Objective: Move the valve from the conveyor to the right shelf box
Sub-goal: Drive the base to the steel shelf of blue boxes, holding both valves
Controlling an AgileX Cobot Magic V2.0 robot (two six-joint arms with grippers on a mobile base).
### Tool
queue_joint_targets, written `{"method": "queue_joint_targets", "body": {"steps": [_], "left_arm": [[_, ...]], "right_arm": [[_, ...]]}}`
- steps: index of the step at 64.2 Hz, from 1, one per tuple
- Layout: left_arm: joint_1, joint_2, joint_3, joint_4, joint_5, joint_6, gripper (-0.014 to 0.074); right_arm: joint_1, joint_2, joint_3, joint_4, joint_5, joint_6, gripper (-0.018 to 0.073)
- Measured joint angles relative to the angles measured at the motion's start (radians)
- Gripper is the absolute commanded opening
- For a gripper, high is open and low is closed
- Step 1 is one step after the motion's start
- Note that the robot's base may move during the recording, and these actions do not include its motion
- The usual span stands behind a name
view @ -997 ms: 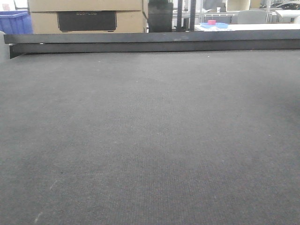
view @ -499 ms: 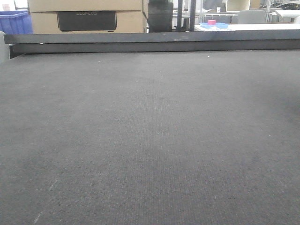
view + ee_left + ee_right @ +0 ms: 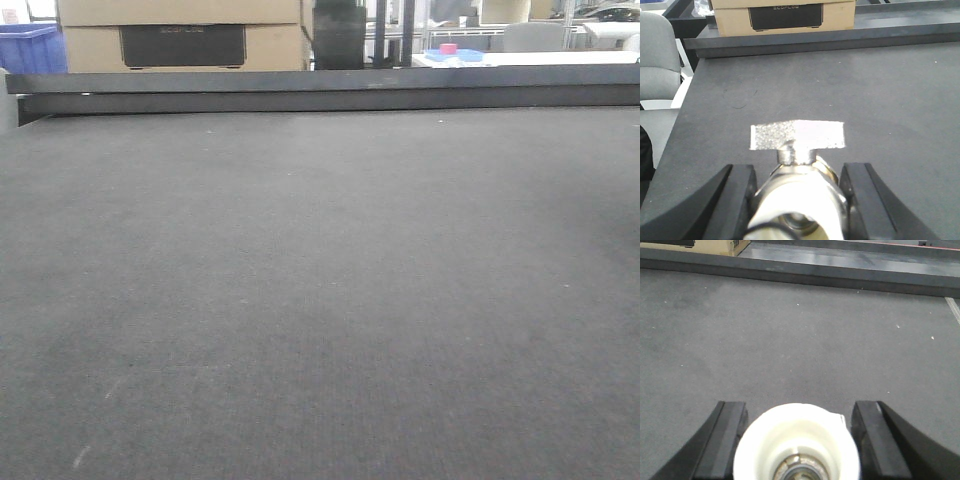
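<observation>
1. Valve (image 3: 800, 185), with its grey T-handle (image 3: 797, 135) pointing forward, is clamped in the left gripper (image 3: 797, 167) over the conveyor (image 3: 880, 100).
2. The right gripper (image 3: 797, 412) is closed on a white-capped second valve (image 3: 796, 440).
3. Risk: a round body may twist or slip during the swing to the right shelf, which is out of view.
4. The handle could snag.

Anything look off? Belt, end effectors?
Nothing spilled or damaged. One oddity: both end effectors hold a valve at once, the left end effector a handled valve, the right end effector a white-capped valve. The conveyor shows only a few pale specks.
</observation>
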Motion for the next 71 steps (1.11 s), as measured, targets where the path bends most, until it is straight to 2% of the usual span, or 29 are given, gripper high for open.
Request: {"method": "queue_joint_targets", "body": {"steps": [71], "left_arm": [[0.000, -0.002, 0.000, 0.004, 0.000, 0.000, -0.0111]], "right_arm": [[0.000, 0.000, 0.000, 0.000, -0.010, 0.000, -0.0153]]}}
